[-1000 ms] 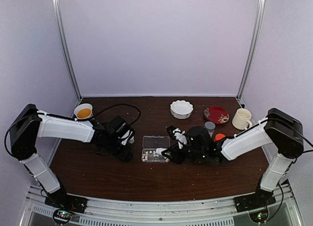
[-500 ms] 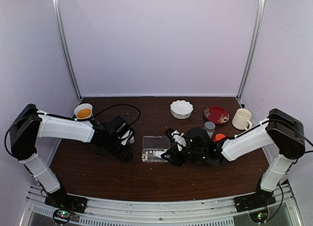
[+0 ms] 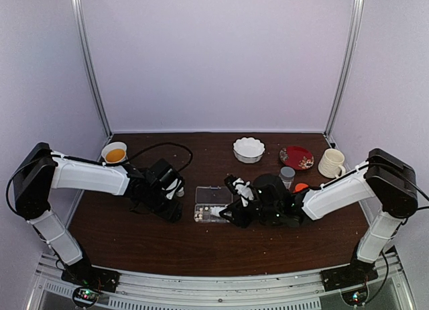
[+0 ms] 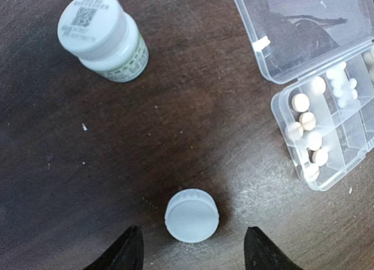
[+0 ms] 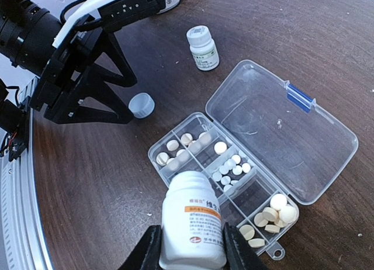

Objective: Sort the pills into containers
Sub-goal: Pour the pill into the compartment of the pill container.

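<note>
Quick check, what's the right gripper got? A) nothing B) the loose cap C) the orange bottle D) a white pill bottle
D: the right gripper is closed around a white pill bottle, while the loose cap lies on the table by the left gripper.

Back wall (image 3: 214, 55): plain pale lavender panel, unmarked.
Side walls (image 3: 40, 68): same pale tone, angling inward.
Posts (image 3: 89, 68): slim metal uprights at both rear corners.
Table (image 3: 201, 246): dark brown wood grain, faintly scuffed.
Rail (image 3: 214, 293): ribbed aluminium along the near edge.
Light: soft, even.
</note>
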Robot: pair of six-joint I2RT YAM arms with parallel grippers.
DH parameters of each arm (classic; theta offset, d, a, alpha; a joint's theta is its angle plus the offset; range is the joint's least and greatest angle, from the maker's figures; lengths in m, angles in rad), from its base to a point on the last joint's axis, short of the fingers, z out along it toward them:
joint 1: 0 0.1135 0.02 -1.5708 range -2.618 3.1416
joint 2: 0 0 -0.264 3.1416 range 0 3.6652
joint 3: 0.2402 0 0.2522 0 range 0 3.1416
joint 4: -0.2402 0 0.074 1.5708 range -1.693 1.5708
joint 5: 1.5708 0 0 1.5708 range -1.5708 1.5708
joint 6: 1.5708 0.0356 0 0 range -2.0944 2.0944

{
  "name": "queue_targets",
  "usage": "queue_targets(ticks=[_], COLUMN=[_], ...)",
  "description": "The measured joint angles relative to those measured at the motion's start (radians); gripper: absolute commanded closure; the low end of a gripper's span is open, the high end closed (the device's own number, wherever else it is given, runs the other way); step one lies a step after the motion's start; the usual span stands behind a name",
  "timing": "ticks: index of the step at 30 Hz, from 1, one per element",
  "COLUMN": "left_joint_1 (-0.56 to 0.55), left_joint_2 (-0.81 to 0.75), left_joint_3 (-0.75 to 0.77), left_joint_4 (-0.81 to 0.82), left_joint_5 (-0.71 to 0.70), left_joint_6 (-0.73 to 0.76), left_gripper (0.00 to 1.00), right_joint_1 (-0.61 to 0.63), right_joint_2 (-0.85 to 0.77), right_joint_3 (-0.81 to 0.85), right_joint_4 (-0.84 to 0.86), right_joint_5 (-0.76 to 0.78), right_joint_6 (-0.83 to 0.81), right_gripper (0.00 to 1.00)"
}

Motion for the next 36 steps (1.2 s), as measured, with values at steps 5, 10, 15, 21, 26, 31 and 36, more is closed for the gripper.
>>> queue_targets(ticks=[5, 10, 15, 21, 26, 31, 36], left_joint_1=[0.000, 0.000, 0.000, 0.000, 0.000, 0.000, 0.000], left_joint_2=[0.000, 0.000, 0.000, 0.015, 0.035, 0.055, 0.066], left_joint_3=[0.003, 0.003, 0.004, 0.006, 0.024, 0.040, 0.041], left_joint_4=[-0.003, -0.006, -0.010, -0.011, -0.015, -0.017, -0.018], left_joint_5=[0.000, 0.000, 0.000, -0.001, -0.002, -0.002, -0.002], left_joint_6=[0.000, 0.000, 0.000, -0.001, -0.001, -0.001, -0.001], left_gripper=[0.38, 0.39, 0.41, 0.46, 0.46, 0.48, 0.51], right_joint_1=[0.002, 0.008, 0.012, 0.013, 0.013, 0.013, 0.015], right_joint_2=[0.004, 0.006, 0.008, 0.011, 0.014, 0.014, 0.016], right_joint_3=[0.003, 0.008, 0.014, 0.019, 0.026, 0.026, 0.020], right_joint_4=[0.010, -0.002, -0.014, -0.024, -0.037, -0.036, -0.023], right_joint_5=[0.000, 0.001, 0.005, 0.012, 0.019, 0.022, 0.026], right_joint_6=[0.002, 0.000, -0.005, -0.008, -0.009, -0.008, -0.006], right_gripper=[1.00, 1.00, 1.00, 0.99, 0.99, 1.00, 1.00])
